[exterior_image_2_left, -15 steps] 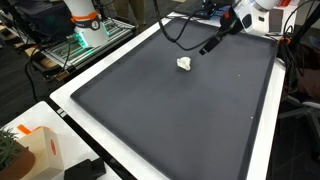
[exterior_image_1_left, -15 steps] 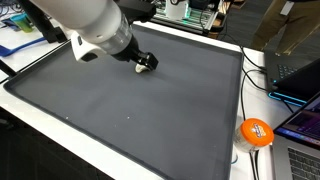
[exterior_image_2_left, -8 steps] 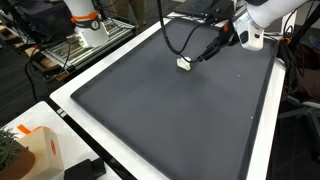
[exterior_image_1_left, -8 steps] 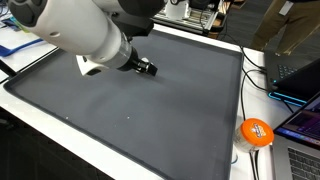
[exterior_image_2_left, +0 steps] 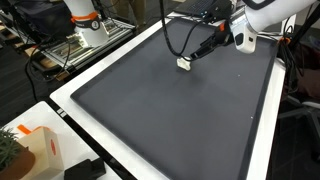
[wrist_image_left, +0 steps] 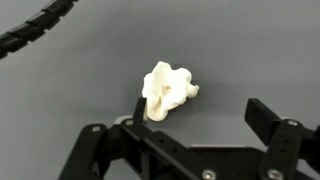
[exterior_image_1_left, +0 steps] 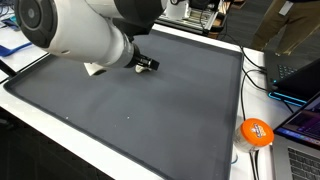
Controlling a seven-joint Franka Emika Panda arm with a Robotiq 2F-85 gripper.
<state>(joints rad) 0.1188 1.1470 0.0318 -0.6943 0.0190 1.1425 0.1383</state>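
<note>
Finding no readable text in any view. Catching a pale mark on the orange jar lid (exterior_image_1_left: pixel 257 132), too small for reading. Catching an orange patch on the box (exterior_image_2_left: pixel 33 145), too blurred for reading. Seeing no lettering on the gripper (wrist_image_left: pixel 200 112) or the lump (wrist_image_left: pixel 167 90) in the wrist view.

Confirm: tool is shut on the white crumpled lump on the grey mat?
Not shut. The wrist view shows the tool open, its fingers wide apart, with the white crumpled lump lying on the grey mat close by one finger, not clamped.
</note>
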